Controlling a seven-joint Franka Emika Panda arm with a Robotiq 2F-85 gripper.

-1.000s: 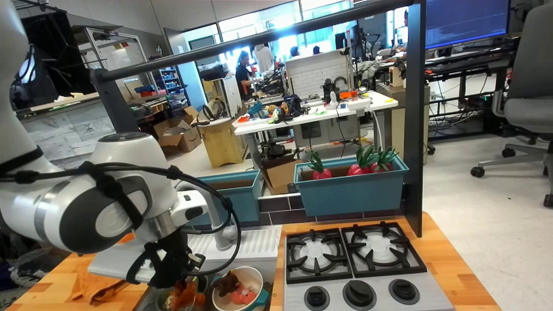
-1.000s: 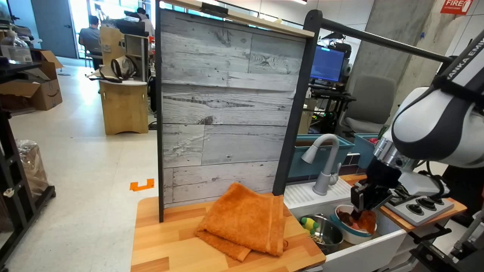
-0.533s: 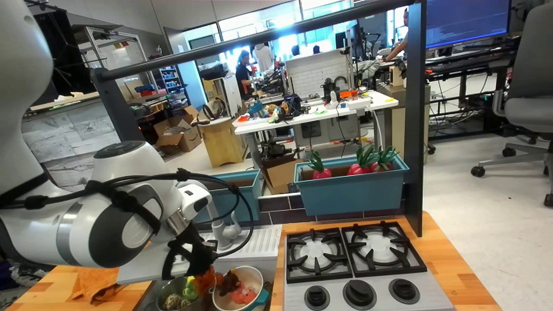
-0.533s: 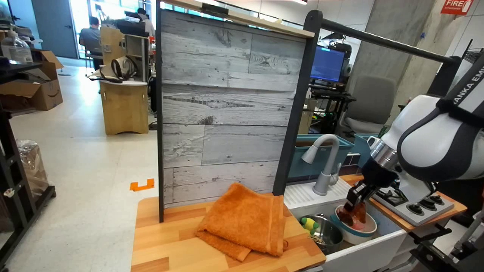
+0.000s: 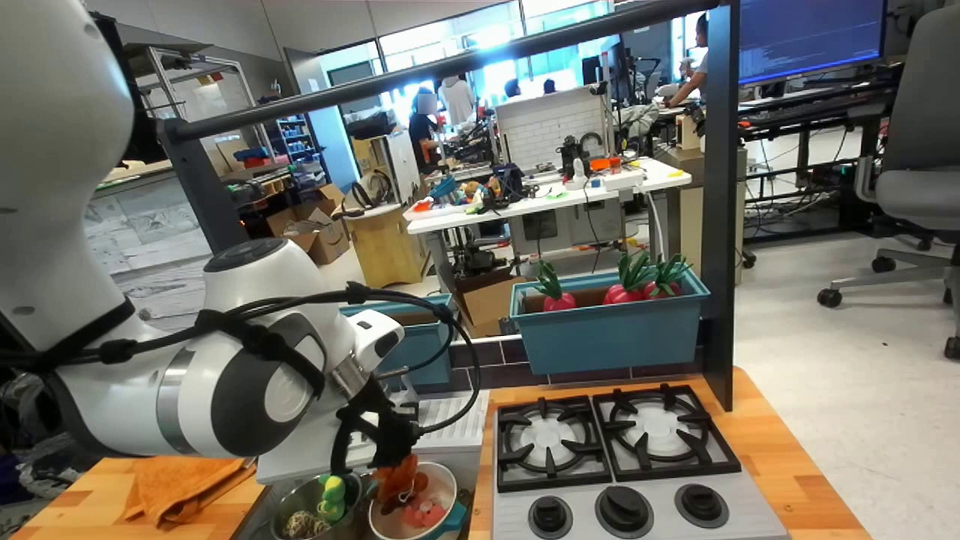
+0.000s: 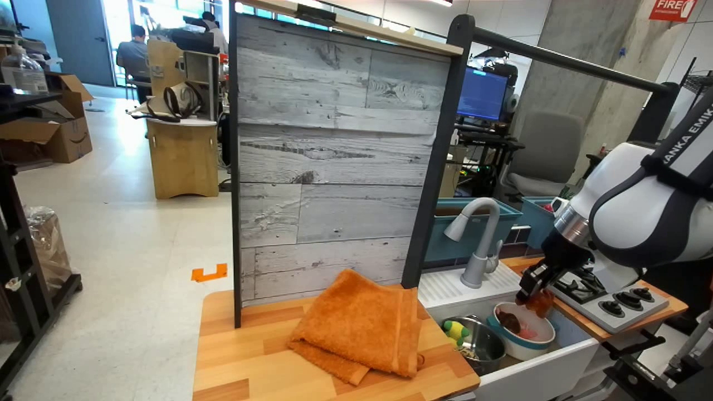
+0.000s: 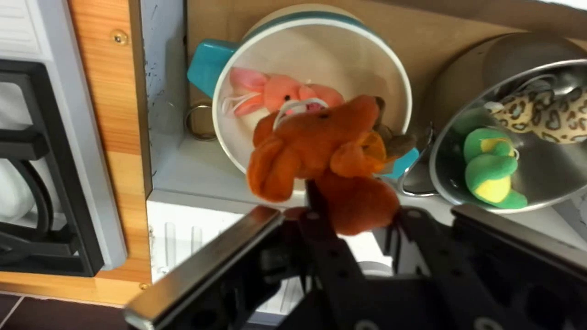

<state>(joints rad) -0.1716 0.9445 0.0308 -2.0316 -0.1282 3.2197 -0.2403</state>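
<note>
An orange plush toy [image 7: 316, 137] with an orange beak-like patch sits between the fingers of my gripper [image 7: 360, 206], touching both. In both exterior views the toy [image 5: 397, 480] hangs from the gripper [image 6: 526, 295] above a white pot [image 7: 330, 55] with teal handles. Inside that pot lie a pink plush [image 7: 279, 91] and a dark brown plush [image 6: 508, 322], the latter mostly covered by the orange toy in the wrist view. Beside it stands a metal pot [image 7: 550, 178] holding a green and yellow plush [image 7: 493, 169] and a leopard-spotted one [image 7: 550, 114].
Both pots stand in a sink basin [image 6: 540, 373]. A grey faucet [image 6: 482, 245] rises behind it, and a stove top [image 5: 615, 484] is alongside. Teal planters [image 5: 611, 337] line the back. An orange towel [image 6: 362, 328] lies on the wooden counter.
The arm has carried the orange toy from in front of the metal pot to above the white pot. In an exterior view the toy now hangs higher, uncovering more of the white pot.
</note>
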